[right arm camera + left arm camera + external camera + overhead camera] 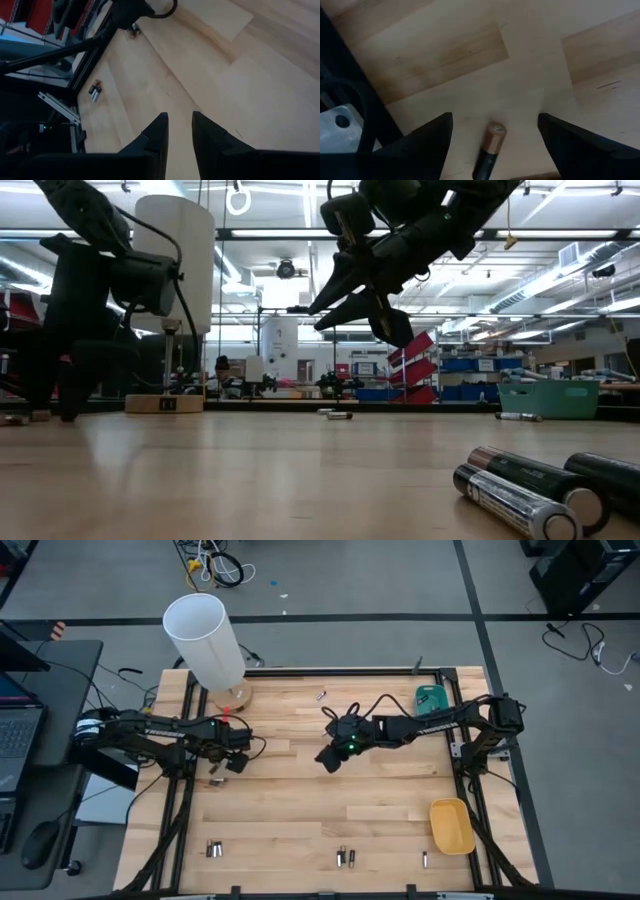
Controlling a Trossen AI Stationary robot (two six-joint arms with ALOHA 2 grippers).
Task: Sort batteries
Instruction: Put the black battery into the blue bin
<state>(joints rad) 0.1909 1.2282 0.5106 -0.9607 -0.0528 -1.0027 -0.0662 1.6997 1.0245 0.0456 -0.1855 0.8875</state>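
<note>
Your left pincer [495, 131] stands wide open, low over the wooden surface [330, 810] on its left side. A single battery [490, 150] with a copper-coloured end lies flat between the two fingers [427, 137], touching neither of them; nothing is held. In the high view that same pincer [222, 772] sits at the end of the left arm, with the cell a small speck just below it.

Your right pincer [178, 127] hangs above the middle of the surface, its fingers [155, 131] drawn close with only a narrow gap, and you can see bare wood through that gap: it grips nothing. In the low view it [372, 305] hovers clear of the wood, slanting down to the left.

The other batteries are scattered. A pair [214, 850] lies near the front edge on the left, three at front centre, and one cell [424, 859] just beside the yellow tray [452, 825] at the front right. More lie toward the back. The teal tray [431, 697] sits at the back right, and a white cylinder [205, 640] stands at the back left corner.
</note>
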